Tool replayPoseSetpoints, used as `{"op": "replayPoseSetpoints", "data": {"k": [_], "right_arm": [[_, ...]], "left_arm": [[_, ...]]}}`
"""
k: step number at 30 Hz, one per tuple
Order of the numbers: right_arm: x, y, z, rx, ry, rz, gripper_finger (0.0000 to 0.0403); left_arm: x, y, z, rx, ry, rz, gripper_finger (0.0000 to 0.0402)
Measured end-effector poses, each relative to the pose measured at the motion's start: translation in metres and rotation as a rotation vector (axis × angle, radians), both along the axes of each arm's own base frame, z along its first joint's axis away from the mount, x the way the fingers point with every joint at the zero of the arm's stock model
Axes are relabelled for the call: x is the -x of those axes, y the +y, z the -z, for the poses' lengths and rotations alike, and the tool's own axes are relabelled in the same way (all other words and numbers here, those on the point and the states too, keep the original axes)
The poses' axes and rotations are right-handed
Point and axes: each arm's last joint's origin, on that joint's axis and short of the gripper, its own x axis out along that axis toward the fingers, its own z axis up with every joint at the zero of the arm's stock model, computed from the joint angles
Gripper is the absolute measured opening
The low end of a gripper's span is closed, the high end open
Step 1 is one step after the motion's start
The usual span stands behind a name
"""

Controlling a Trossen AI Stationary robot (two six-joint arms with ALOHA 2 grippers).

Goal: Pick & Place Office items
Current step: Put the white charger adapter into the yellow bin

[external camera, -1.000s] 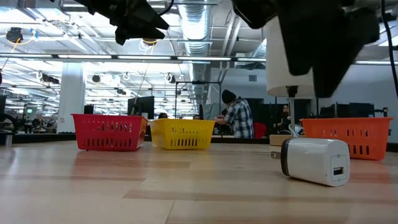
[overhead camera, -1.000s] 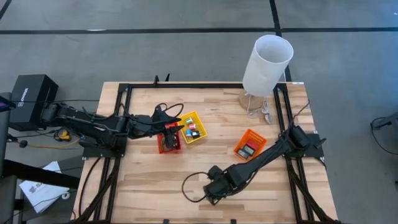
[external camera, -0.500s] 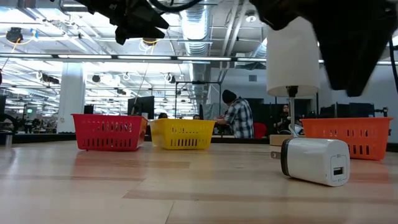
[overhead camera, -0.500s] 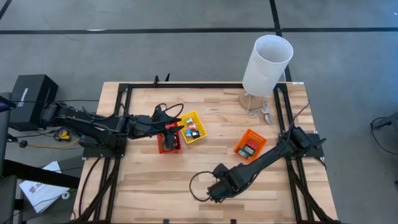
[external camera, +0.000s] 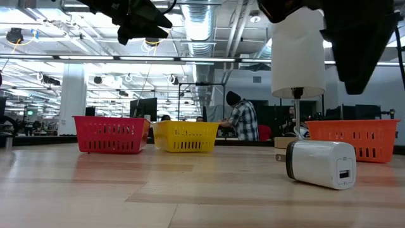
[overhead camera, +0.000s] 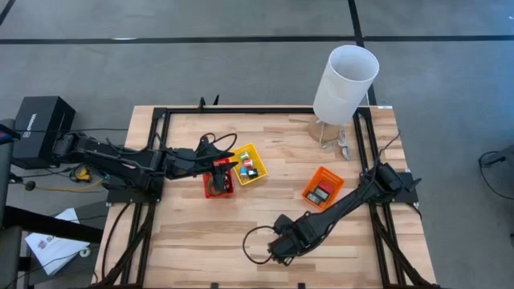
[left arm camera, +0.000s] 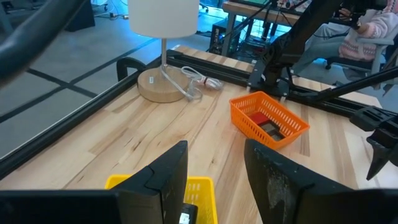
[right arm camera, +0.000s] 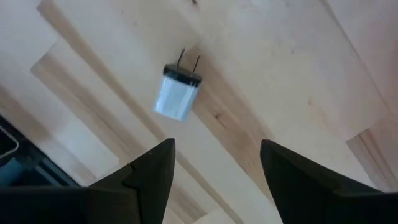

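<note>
Wooden table (overhead camera: 193, 233) with black rail frame (overhead camera: 257, 110), white-shaded lamp (overhead camera: 344, 84) on round wooden base at far right corner, red tray (overhead camera: 218, 184) touching yellow tray (overhead camera: 250, 164), orange tray (overhead camera: 323, 186) well apart, person (external camera: 240, 118) in plaid shirt in room behind

- Even, bright overhead light on the tabletop (overhead camera: 265, 128), shadows soft
- Ceiling strip lights (external camera: 95, 58) glare in the low view
- White charger (right arm camera: 176, 94) slightly soft; dark fingers (right arm camera: 148, 174) blurred up close
</note>
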Motion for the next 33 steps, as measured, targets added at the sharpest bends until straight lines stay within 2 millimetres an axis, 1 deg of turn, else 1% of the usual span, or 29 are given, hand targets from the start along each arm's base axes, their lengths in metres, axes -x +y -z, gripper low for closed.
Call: {"op": "replayPoseSetpoints", "data": {"k": [5,8,15,20,23,25,30,33], "right_arm": [[-0.001,-0.002,0.0,-0.013,0.011,0.021,0.0227],[-0.001,-0.003,-0.004,-0.015,0.007,0.028,0.0227],[-0.005,-0.006,-0.005,-0.033,-0.015,0.041,0.0227],[-0.011,-0.002,-0.006,-0.074,-0.073,0.048,0.0227],[-0.01,0.002,-0.006,-0.082,-0.081,0.047,0.0227],[-0.012,0.005,-0.007,-0.122,-0.099,0.048,0.0227],[-0.009,0.004,-0.006,-0.125,-0.061,0.11,0.0227],[-0.012,0.002,-0.007,-0.15,-0.062,0.154,0.0227]], "left_arm": [[0.0,0.0,0.0,0.0,-0.005,0.0,0.0154],[0.0,0.0,-0.001,0.001,-0.008,0.0,0.0154],[0.0,0.0,-0.001,0.001,-0.012,0.0,0.0154],[0.0,0.0,-0.001,0.002,-0.014,0.0,0.0154],[0.0,0.0,-0.002,0.002,-0.018,0.0,0.0154],[-0.001,0.0,-0.002,0.003,-0.019,0.0,0.0154],[-0.001,0.0,-0.002,0.003,-0.019,0.0,0.0154],[-0.001,0.0,-0.002,0.003,-0.02,0.0,0.0154]]}}
